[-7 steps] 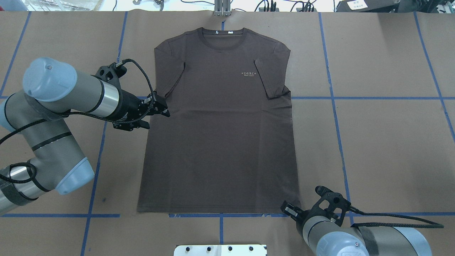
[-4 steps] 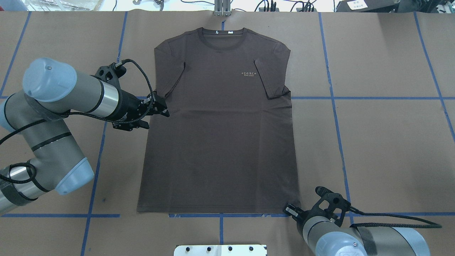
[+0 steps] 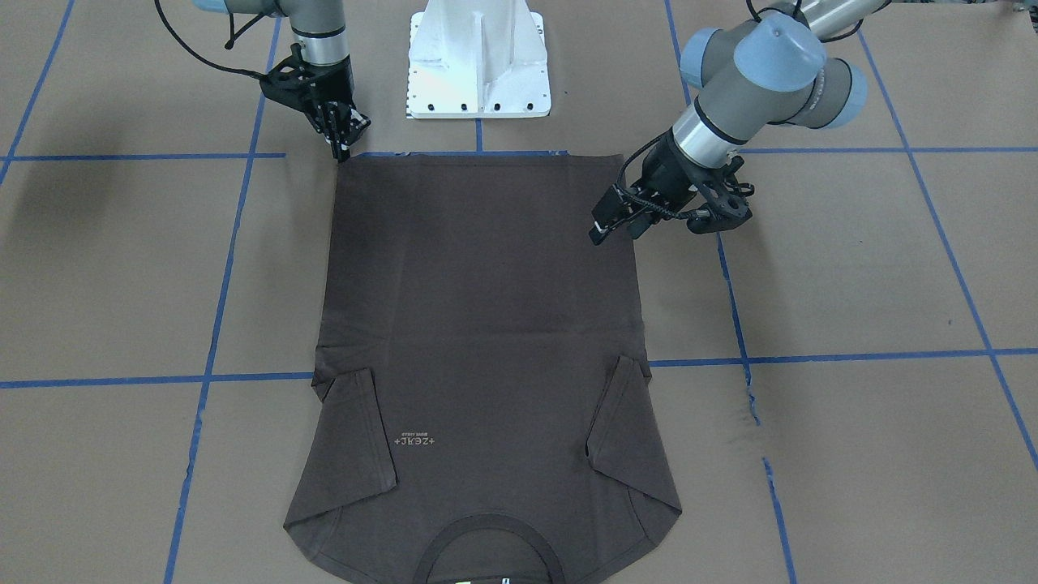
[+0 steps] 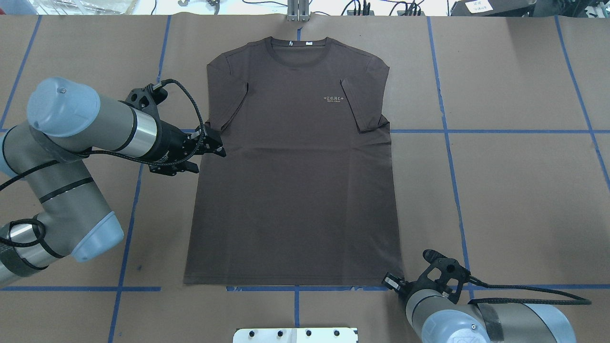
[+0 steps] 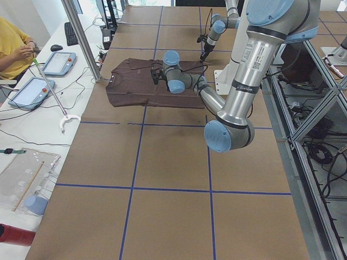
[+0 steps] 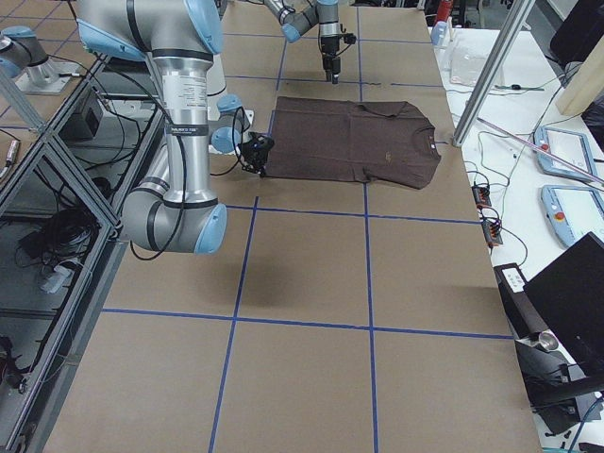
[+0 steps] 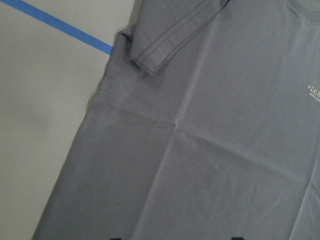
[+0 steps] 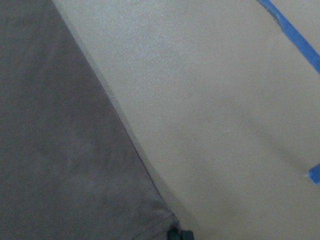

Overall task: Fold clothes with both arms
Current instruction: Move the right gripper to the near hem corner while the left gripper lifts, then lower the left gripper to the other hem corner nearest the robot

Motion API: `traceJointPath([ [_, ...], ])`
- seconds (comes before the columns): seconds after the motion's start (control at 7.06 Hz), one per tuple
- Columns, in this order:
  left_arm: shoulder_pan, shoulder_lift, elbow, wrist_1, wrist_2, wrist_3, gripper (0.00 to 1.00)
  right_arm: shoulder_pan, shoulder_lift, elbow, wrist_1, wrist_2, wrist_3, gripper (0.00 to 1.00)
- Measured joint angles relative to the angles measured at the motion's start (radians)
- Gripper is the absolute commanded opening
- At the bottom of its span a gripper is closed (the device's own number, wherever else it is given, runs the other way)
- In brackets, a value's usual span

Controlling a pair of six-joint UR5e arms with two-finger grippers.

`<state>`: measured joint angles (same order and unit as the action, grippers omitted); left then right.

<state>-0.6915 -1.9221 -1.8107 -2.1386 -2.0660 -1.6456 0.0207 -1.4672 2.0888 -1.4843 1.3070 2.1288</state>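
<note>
1. Here the T-shirt [image 4: 295,190] lay flat and face up on the table [image 4: 514,190], collar away from the robot's base, with both sleeves folded in.
2. My left gripper [image 3: 614,230] hung at the shirt's side edge below the sleeve, fingers apart. My right gripper [image 3: 342,146] stood at the opposite hem corner, and it was closing.
3. I judged this the start of a grasp; next, the left gripper also needed to pinch its edge before lifting.
4. Against the frame a second before, the right gripper had drawn back slightly towards the corner, the left had barely shifted, and the shirt was unchanged.
</note>
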Motion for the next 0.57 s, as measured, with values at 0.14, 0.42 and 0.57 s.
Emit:
traceJointPath([
  [0.14,0.001,0.031,-0.030,0.000,-0.002,0.001,0.89,0.002,0.002,0.003,-0.001,0.002,-0.001,0.00],
  [0.42,0.027,0.084,-0.085,0.002,0.002,-0.004,1.00,0.017,0.006,0.025,-0.001,0.005,-0.003,0.00],
  [0.57,0.082,0.138,-0.127,0.002,0.020,-0.010,1.00,0.022,0.008,0.039,-0.002,0.006,-0.004,0.00],
])
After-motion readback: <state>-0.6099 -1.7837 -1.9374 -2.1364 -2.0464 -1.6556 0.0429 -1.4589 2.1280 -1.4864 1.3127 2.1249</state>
